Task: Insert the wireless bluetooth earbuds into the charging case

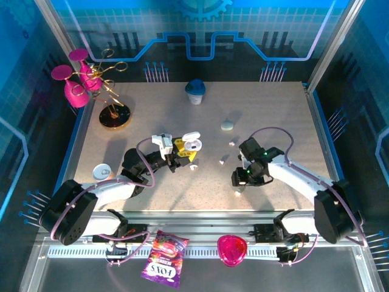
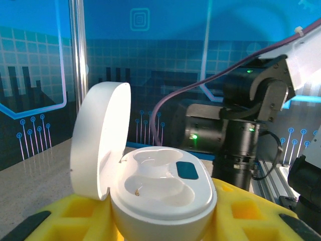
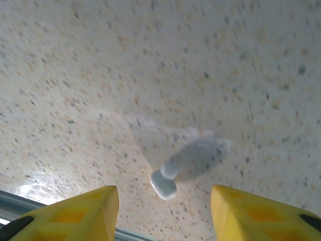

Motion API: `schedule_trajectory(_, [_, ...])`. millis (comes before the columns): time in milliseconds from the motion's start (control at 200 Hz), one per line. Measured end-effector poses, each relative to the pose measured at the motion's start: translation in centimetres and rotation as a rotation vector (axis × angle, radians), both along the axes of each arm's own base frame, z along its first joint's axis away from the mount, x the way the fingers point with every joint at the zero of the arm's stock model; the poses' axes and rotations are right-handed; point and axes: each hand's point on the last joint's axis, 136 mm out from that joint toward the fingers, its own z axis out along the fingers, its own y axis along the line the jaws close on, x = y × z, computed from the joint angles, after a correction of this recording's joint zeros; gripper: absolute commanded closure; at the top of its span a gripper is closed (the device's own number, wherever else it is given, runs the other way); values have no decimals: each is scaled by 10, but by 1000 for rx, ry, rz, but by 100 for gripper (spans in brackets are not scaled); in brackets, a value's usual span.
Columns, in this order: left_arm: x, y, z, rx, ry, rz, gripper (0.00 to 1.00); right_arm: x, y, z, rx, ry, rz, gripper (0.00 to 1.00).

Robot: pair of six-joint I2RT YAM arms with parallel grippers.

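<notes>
The white charging case (image 1: 192,146) (image 2: 165,193) has its lid (image 2: 98,145) swung up, and both wells inside look empty. My left gripper (image 1: 181,153) (image 2: 160,223) is shut on the case's base, with yellow fingers on either side, left of the table's middle. My right gripper (image 1: 237,182) (image 3: 164,213) points down near the front edge and stands open. One of the wireless bluetooth earbuds (image 3: 164,183) (image 1: 238,192) lies on the table between its fingers (image 3: 80,211), touching neither. Other earbuds (image 1: 222,162) (image 1: 231,143) (image 1: 192,166) lie loose between the two arms.
A shut pale case (image 1: 227,125) lies mid-table and a round can (image 1: 102,172) sits at the left. A blue cup (image 1: 195,91) stands at the back, and a gold stand (image 1: 114,115) with pink glasses at the back left. The table's front edge (image 3: 30,208) runs just below my right gripper.
</notes>
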Motion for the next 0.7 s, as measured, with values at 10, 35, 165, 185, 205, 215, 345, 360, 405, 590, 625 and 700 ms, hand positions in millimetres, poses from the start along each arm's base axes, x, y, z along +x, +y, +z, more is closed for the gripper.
schedule_trajectory(10, [0,0,0,0,0,0,75,-2,-1,-1,-3,3,-1,49])
schedule_trajectory(35, [0,0,0,0,0,0,75,-5,-1,-3,-6,10,-5,48])
schedule_trajectory(165, [0,0,0,1,0,-3,75,-20,1,-12,-26,45,-3,48])
schedule_trajectory(185, [-1,0,0,1,0,-5,75,-22,2,-12,-28,48,0,48])
schedule_trajectory(205, [-1,0,0,1,0,-6,75,-24,3,-12,-30,50,1,48])
schedule_trajectory(215, [-1,-1,0,2,0,-7,75,-24,4,-12,-31,50,2,49])
schedule_trajectory(345, [-1,-1,-2,6,6,-7,75,-31,13,-9,-32,33,10,49])
schedule_trajectory(360, [0,-1,-2,7,8,-7,75,-32,15,-8,-29,31,9,49])
schedule_trajectory(405, [0,-1,-3,8,11,-7,75,-34,18,-6,-19,24,9,49])
schedule_trajectory(590, [0,-1,-3,10,15,-10,75,-39,32,-10,26,28,-5,49])
schedule_trajectory(625, [0,-1,-3,10,14,-10,75,-39,35,-12,36,31,-7,49])
schedule_trajectory(700, [0,-1,-3,10,14,-10,75,-40,41,-18,50,40,-11,49])
